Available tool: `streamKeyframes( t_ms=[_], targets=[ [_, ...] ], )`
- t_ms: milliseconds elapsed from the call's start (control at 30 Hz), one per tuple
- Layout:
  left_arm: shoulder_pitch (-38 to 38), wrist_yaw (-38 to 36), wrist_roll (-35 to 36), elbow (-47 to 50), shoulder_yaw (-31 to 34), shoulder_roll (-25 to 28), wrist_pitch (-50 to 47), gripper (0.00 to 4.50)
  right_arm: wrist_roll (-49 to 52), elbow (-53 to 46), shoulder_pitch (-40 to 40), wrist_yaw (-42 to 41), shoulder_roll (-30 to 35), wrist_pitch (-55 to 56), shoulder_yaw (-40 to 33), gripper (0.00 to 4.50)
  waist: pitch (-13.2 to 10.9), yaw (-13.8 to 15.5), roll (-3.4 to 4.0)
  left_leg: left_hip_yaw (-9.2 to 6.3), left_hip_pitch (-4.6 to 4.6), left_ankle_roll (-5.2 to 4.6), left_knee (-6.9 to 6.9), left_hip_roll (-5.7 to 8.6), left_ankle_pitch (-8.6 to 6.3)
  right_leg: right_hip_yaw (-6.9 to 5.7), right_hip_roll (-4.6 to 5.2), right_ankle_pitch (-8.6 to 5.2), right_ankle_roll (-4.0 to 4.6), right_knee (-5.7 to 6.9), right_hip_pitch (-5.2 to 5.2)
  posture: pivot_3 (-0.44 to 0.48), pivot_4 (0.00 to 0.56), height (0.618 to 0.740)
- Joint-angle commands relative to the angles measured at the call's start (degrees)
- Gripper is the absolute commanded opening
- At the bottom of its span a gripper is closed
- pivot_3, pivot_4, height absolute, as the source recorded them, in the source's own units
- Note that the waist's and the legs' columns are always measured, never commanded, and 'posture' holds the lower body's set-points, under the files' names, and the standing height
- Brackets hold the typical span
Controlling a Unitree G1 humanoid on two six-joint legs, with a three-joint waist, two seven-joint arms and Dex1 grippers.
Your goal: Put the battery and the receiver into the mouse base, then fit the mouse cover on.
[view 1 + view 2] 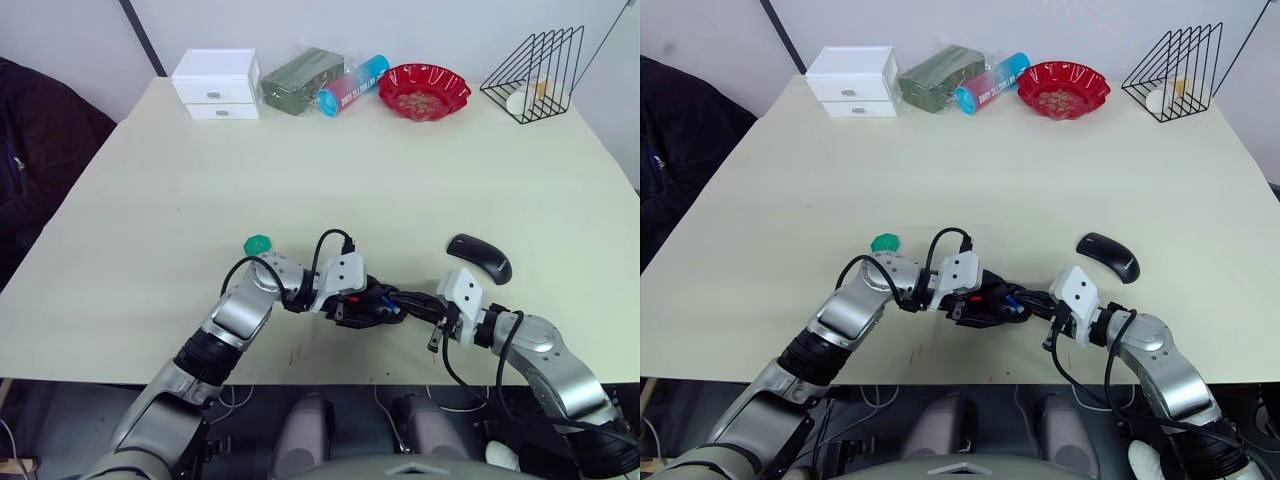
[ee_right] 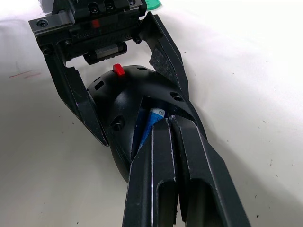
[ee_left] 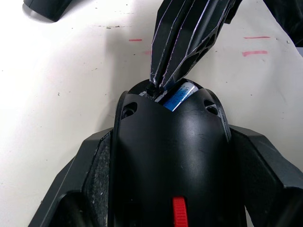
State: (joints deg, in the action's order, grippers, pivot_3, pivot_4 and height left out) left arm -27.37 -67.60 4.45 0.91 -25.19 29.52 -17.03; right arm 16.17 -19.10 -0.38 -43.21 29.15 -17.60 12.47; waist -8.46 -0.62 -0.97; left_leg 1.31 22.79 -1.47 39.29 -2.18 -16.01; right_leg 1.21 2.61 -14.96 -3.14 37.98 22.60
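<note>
Mouse base (image 3: 170, 156): black oval body with a red part on top, kept on the worktop (image 1: 330, 170) near the front edge, between the two hands. It is clamped across its sides by the left hand (image 1: 985, 303), whose fingers (image 2: 163, 47) press against both flanks; the hold is judged to steady the body while its open end is worked on from the right.

Battery (image 3: 180, 97): blue and white cylinder, seen already lying in the slot at the open end of the base, partly covered by the shell rim.

Right hand (image 2: 168, 120): fingers pressed together into a narrow point, the tips set at the mouth of the slot, touching or just beside the battery's end. Whether a small item such as the receiver is pinched at the tips cannot be told. The posture is judged suited to pushing something home in the compartment.

Mouse cover (image 1: 480, 257): plain glossy black shell, left on the worktop just beyond the right arm, apart from the base, not yet fitted.

Green disc (image 1: 258, 244): beside the left forearm, untouched.
</note>
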Motion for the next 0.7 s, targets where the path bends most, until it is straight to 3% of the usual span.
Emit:
streamKeyframes(
  t_ms=[33,333,700],
  targets=[
    [0.55,-1.09,-1.0,-0.4,-1.81,0.52,-0.5,2.97,-2.43,2.23,0.47,0.9,0.84,-3.82,1.82,0.07,0.01,0.02,0.0,0.0,0.0,0.0,0.0,0.0,0.0,0.0,0.0,0.0,0.0,0.0,0.0,0.0,0.15,0.74],
    [0.54,-1.01,-0.96,-0.21,-1.61,0.66,-0.85,2.97,-0.35,1.98,0.35,1.61,-0.31,-4.12,-0.47,0.07,0.06,-0.04,-0.02,0.0,-0.05,0.0,0.0,0.0,0.0,0.0,0.0,0.0,0.0,0.0,-0.05,0.0,0.15,0.74],
    [0.63,-0.7,-0.71,0.25,-1.6,0.43,-1.39,2.97,6.76,2.11,2.05,-6.29,0.41,9.36,-9.86,0.07,0.03,0.07,0.0,0.0,-0.01,0.0,0.0,0.0,0.0,0.01,0.0,0.0,0.0,-0.02,-0.03,0.0,0.15,0.74]
  ],
)
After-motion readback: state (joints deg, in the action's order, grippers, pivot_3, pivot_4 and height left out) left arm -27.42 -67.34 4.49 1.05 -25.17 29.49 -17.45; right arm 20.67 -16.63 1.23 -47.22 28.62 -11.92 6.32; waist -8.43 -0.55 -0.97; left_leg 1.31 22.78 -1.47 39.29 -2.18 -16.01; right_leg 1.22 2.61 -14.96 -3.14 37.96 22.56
